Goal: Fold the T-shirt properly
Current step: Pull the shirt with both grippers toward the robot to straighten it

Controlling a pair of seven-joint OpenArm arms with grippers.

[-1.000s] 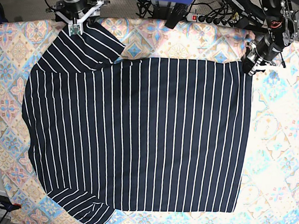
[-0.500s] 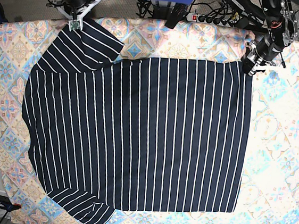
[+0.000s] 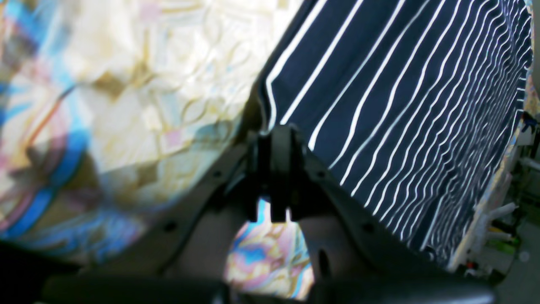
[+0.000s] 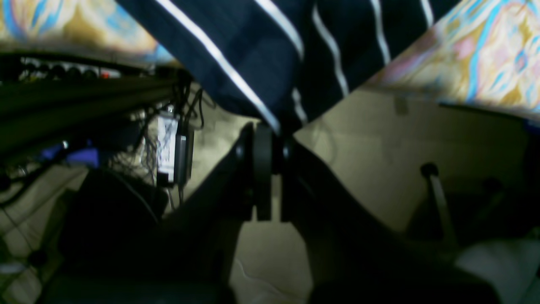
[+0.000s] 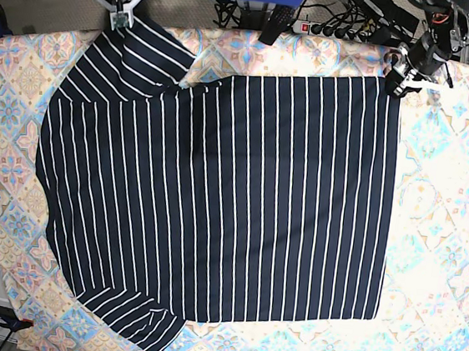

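The T-shirt (image 5: pixel 215 199) is lying flat on the tablecloth (image 5: pixel 445 248). It is looking soft, light and floppy, so the corners are the best places to hold. The left gripper (image 5: pixel 393 81) is pinching the hem corner. The right gripper (image 5: pixel 119 21) is pinching the sleeve tip. Since a second ago, the right one has snapped shut and the top edge is sliding toward the far end.

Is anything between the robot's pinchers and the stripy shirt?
No. Nothing visible is in the way. The left gripper is shut on a corner of the dark navy, white-striped cloth T-shirt, and the right gripper is shut on the tip of its sleeve.
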